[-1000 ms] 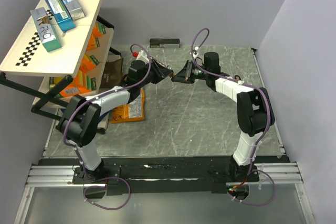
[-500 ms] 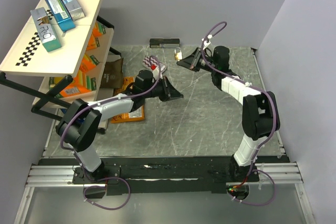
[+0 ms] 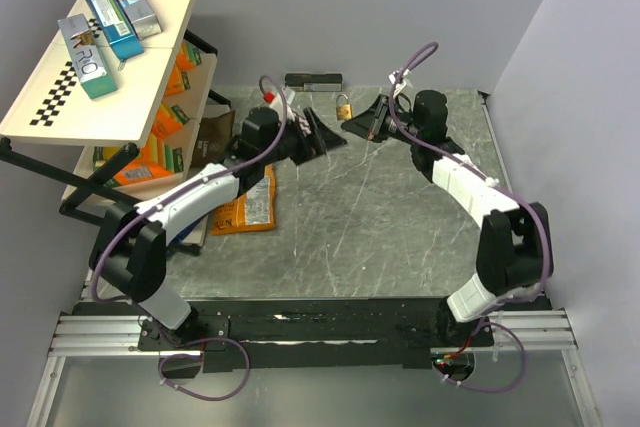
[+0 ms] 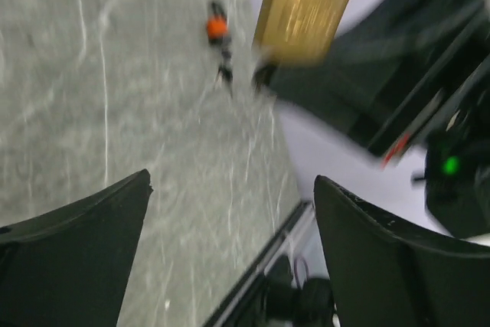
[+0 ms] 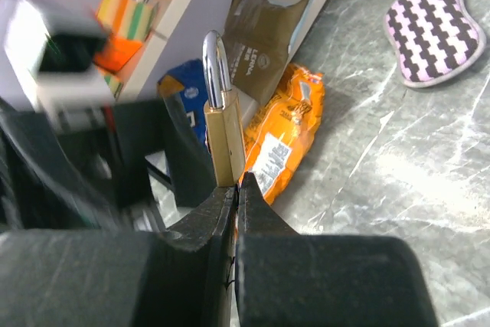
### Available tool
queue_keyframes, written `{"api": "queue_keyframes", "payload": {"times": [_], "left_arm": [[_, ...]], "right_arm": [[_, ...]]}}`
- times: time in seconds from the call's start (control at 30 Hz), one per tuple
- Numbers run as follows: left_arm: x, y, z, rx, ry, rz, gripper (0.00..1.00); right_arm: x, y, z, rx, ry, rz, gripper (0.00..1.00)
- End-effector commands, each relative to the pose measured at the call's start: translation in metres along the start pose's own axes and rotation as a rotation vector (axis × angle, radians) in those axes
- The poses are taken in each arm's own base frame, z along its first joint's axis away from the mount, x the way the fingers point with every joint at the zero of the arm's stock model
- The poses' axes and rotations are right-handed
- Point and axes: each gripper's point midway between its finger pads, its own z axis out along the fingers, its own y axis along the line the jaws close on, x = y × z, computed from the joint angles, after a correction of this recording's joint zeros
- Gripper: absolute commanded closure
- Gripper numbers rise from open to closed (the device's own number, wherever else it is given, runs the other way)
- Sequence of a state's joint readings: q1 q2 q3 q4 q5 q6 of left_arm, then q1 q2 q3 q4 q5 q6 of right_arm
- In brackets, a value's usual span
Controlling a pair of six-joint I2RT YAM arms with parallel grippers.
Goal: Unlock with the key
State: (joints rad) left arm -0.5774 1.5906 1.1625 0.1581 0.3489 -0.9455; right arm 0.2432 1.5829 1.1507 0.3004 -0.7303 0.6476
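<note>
Right claw (image 5: pixel 236 183) tight on brass padlock (image 5: pixel 224 142), base hidden

The grey, marble-veined table top (image 3: pixel 380 217) carries an orange foil snack bag (image 3: pixel 250 209) at its left edge, a crumpled brown packet (image 3: pixel 213 137) farther back on the same side, and a dark rectangular bar (image 3: pixel 313 81) at the far edge. A pink pad with black zigzag stripes (image 5: pixel 435 32) lies flat on the stone. A small orange-red key fob (image 4: pixel 217 28) rests there too, with tiny dark keys (image 4: pixel 225 70) just beside it, too blurred to tell whether they touch.
</note>
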Motion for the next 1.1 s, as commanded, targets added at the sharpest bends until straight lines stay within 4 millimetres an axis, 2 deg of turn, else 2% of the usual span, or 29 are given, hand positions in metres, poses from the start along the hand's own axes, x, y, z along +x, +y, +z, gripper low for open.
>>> {"api": "queue_keyframes", "payload": {"times": [0.0, 0.07, 0.2, 0.33, 0.37, 0.43, 0.5, 0.63, 0.77, 0.87, 0.9, 0.97, 1.03, 1.07], "left_arm": [[-0.059, -0.037, -0.013, -0.031, -0.199, 0.085, 0.06], [-0.065, -0.042, -0.007, -0.038, -0.218, 0.092, 0.06], [-0.079, -0.065, -0.001, -0.012, -0.262, 0.122, 0.05], [-0.074, -0.061, 0.011, -0.057, -0.244, 0.105, 0.07], [-0.077, -0.067, 0.011, -0.051, -0.252, 0.104, 0.09], [-0.065, -0.058, 0.016, -0.103, -0.212, 0.096, 0.11], [-0.061, -0.063, 0.017, -0.109, -0.205, 0.102, 0.1], [-0.04, -0.068, 0.021, -0.102, -0.167, 0.084, 0.1], [-0.023, -0.064, 0.021, -0.115, -0.143, 0.067, 0.13], [-0.022, -0.063, 0.018, -0.121, -0.148, 0.069, 0.3], [-0.02, -0.06, 0.02, -0.131, -0.138, 0.07, 0.45], [-0.021, -0.061, 0.02, -0.132, -0.138, 0.065, 0.6], [-0.018, -0.059, 0.022, -0.142, -0.128, 0.061, 0.6], [-0.017, -0.058, 0.023, -0.141, -0.122, 0.054, 0.66]], "right_arm": [[-0.004, 0.039, -0.018, -0.022, -0.03, -0.14, 1.0], [0.003, 0.045, -0.021, -0.022, -0.02, -0.154, 1.0], [0.011, 0.056, -0.03, -0.01, -0.007, -0.181, 1.0], [0.017, 0.063, -0.037, 0.001, 0.001, -0.2, 1.0], [0.016, 0.066, -0.039, 0.001, -0.008, -0.207, 1.0], [0.014, 0.064, -0.041, 0.026, -0.022, -0.207, 1.0], [0.01, 0.066, -0.043, 0.039, -0.034, -0.211, 1.0], [0.006, 0.064, -0.042, 0.055, -0.04, -0.211, 1.0], [0.006, 0.063, -0.042, 0.064, -0.044, -0.203, 1.0], [0.005, 0.064, -0.042, 0.062, -0.044, -0.203, 1.0], [0.005, 0.064, -0.042, 0.059, -0.045, -0.201, 1.0], [0.006, 0.066, -0.042, 0.058, -0.045, -0.2, 1.0], [0.005, 0.067, -0.042, 0.058, -0.045, -0.204, 1.0], [0.003, 0.067, -0.043, 0.061, -0.05, -0.206, 1.0]]}}
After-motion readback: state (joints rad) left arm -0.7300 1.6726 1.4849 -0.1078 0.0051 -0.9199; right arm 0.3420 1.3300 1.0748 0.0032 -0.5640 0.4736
